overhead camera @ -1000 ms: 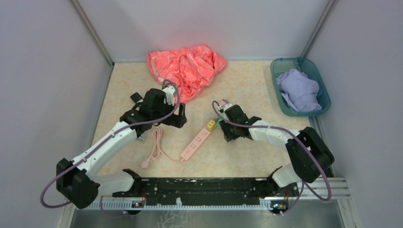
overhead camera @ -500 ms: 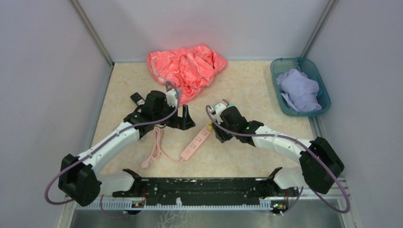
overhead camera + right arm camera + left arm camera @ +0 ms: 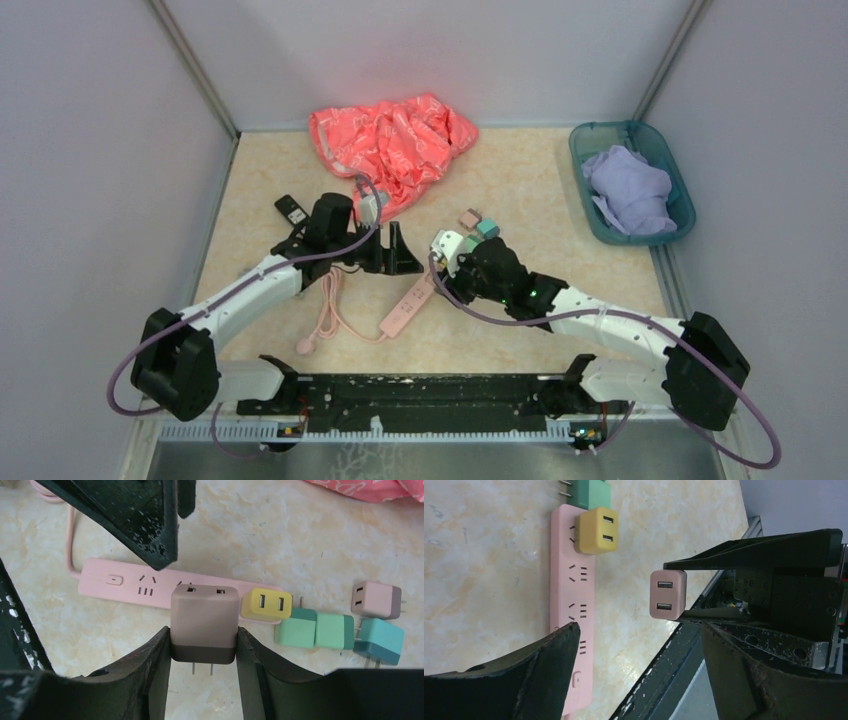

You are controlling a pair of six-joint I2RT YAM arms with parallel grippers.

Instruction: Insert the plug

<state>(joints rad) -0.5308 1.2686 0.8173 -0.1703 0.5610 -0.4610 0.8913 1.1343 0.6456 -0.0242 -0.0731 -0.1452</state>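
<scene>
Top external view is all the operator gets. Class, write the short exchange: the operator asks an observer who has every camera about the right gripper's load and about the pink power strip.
Operator: The arm hides the fingers. Is the right gripper carrying anything?
Observer: Yes. The right gripper is shut on a pink plug, whose two prongs are bare and in no socket.
Operator: Is the power strip free to take it?
Observer: Not entirely. The power strip already has a yellow plug sitting in its end socket.
</scene>
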